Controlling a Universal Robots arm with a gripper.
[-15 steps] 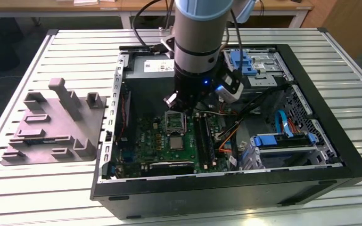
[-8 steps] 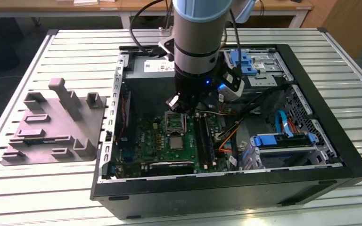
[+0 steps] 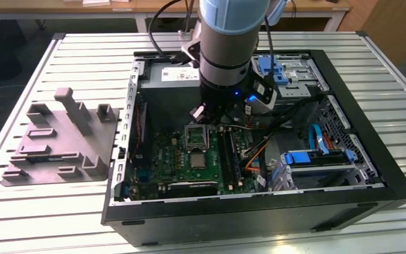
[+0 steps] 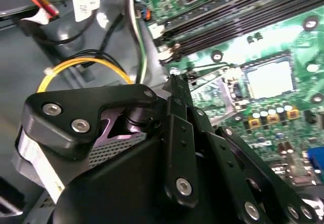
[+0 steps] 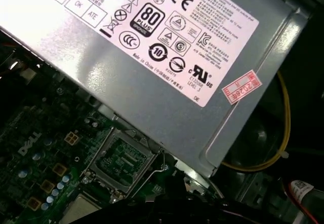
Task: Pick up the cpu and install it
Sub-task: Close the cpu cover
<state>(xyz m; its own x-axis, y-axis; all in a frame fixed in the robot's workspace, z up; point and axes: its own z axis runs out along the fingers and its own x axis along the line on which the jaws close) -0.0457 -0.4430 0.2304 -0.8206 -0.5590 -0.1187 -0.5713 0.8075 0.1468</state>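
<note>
While the gripper (image 3: 206, 123) hangs low inside the computer case (image 3: 393, 185), it is shut and grips nothing. Nearest its tip is the silver socket frame (image 3: 197, 136). Just beyond that, the cpu (image 3: 199, 159) lies flat on the motherboard (image 3: 178, 159).

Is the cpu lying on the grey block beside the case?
No. The cpu lies flat on the green motherboard inside the open case.

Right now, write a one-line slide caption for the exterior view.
Gripper hangs over the motherboard in the open computer case, close to the cpu.
</note>
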